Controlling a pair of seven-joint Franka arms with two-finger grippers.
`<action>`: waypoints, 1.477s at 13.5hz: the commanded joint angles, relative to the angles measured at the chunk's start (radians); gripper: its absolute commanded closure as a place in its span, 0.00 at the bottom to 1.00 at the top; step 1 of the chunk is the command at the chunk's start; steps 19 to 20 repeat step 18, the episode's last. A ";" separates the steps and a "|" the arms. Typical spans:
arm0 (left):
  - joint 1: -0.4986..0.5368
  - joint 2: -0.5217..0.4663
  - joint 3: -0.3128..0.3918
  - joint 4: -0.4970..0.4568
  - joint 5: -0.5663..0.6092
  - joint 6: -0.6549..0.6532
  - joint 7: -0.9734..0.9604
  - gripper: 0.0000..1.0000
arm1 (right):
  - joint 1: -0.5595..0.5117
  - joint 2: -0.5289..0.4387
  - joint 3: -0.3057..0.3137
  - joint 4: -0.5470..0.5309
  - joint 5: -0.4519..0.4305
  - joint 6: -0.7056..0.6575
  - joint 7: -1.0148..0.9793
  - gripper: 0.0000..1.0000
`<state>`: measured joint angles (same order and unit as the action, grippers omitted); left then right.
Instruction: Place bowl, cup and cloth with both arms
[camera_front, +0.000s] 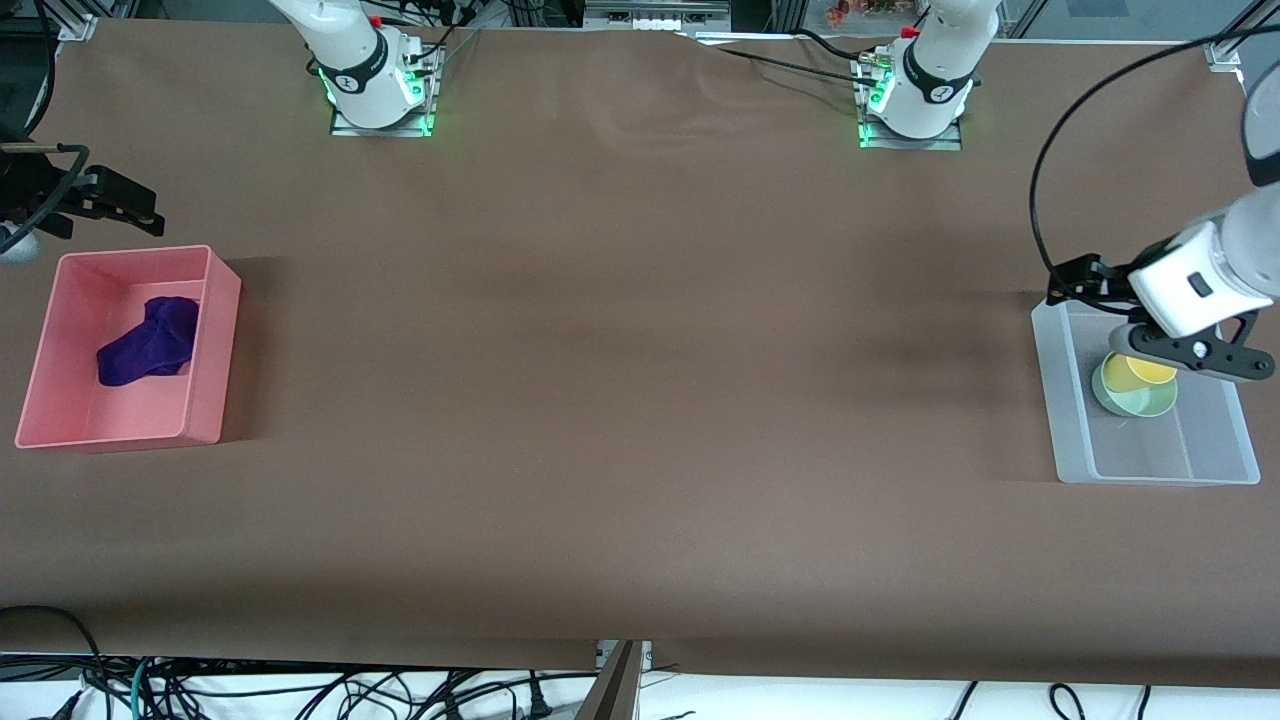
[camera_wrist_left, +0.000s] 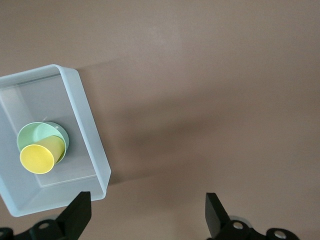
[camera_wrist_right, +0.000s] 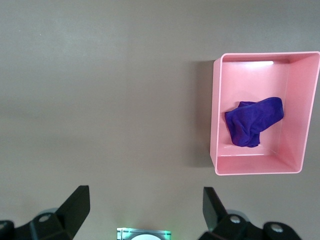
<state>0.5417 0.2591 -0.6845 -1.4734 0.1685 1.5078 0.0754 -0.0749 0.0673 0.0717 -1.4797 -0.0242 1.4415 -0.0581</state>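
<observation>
Front view: a brown counter (camera_front: 640, 400) is seen, with a pink bin (camera_front: 215, 350) at about 9 o'clock, toward the right arm's end, and a clear plastic tray (camera_front: 1150, 470) at about 3 o'clock, toward the left arm's end. The cloth (camera_front: 150, 342) is found crumpled inside the pink bin. The bowl (camera_front: 1135, 402) is set inside the clear tray, and the cup (camera_front: 1148, 370) is carried in the bowl, tilted. The left tool (camera_front: 1190, 355) is held in the air by the tray's edge, off to one side of the bowl and cup. The right tool (camera_front: 110, 205) is held over bare counter, at about 12 o'clock from the pink bin.

Left wrist view: the left tool (camera_wrist_left: 147, 212) is shown released, its two fingers spread wide with nothing between them. The tray (camera_wrist_left: 85, 115) is seen from above; the bowl (camera_wrist_left: 30, 135) is placed on its floor, and the cup (camera_wrist_left: 37, 159) is leaned on its side in the bowl, mouth turned up toward the camera.

Right wrist view: the right tool (camera_wrist_right: 145, 210) is likewise shown released and empty, over bare counter. The pink bin (camera_wrist_right: 215, 115) is seen with the cloth (camera_wrist_right: 252, 120) bunched near its middle.
</observation>
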 joint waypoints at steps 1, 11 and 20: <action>-0.251 -0.131 0.335 -0.078 -0.203 0.058 -0.026 0.00 | 0.003 -0.003 0.003 0.004 0.013 -0.001 0.012 0.00; -0.621 -0.360 0.715 -0.397 -0.136 0.284 -0.031 0.00 | 0.003 -0.001 0.002 0.004 0.010 -0.001 0.009 0.00; -0.583 -0.345 0.714 -0.392 -0.196 0.279 -0.028 0.00 | 0.001 0.002 0.000 0.004 0.012 -0.001 0.010 0.00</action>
